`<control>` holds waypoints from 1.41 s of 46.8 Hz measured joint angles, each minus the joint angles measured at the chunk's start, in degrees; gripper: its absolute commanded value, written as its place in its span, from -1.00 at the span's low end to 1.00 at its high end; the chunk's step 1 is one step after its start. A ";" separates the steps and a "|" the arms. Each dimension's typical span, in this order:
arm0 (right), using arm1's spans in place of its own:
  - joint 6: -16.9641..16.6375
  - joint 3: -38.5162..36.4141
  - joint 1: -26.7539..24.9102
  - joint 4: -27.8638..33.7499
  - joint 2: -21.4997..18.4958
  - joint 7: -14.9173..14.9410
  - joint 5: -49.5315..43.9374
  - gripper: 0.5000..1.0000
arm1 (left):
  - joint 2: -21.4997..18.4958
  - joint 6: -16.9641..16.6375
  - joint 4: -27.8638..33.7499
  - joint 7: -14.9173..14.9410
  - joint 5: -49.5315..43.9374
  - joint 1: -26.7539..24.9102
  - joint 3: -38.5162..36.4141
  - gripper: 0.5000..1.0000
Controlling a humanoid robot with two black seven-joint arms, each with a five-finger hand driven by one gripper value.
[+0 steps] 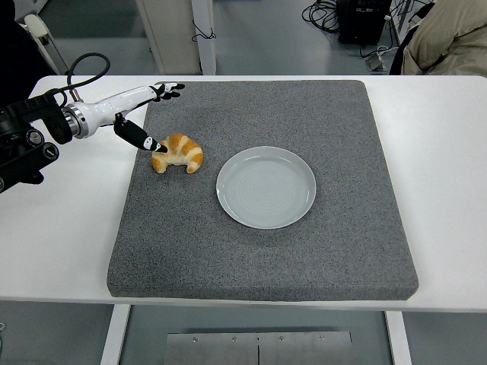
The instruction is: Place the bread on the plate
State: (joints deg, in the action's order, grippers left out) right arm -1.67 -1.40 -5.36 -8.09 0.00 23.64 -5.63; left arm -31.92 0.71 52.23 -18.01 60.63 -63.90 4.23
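Left hand (144, 114) open at upper left, thumb above croissant (178, 153), not yet flanking it for grasping; plate (266, 187) empty at centre.
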 measured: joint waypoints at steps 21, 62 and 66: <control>0.00 -0.01 0.00 0.00 0.00 0.00 0.00 1.00 | 2.98 -7.08 -0.03 -0.18 -0.07 0.45 -5.22 0.88; 0.00 -0.02 0.00 0.00 0.00 0.00 -0.03 1.00 | 5.08 -10.29 -0.98 -0.09 0.20 0.17 -9.48 0.66; 0.00 -0.02 0.00 0.00 0.00 0.00 -0.03 1.00 | 5.49 -10.33 -1.29 -0.09 0.20 0.17 -9.65 0.64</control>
State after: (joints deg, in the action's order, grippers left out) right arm -1.67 -1.42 -5.36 -8.09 0.00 23.64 -5.66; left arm -26.43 -9.63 50.94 -18.10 60.83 -63.73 -5.42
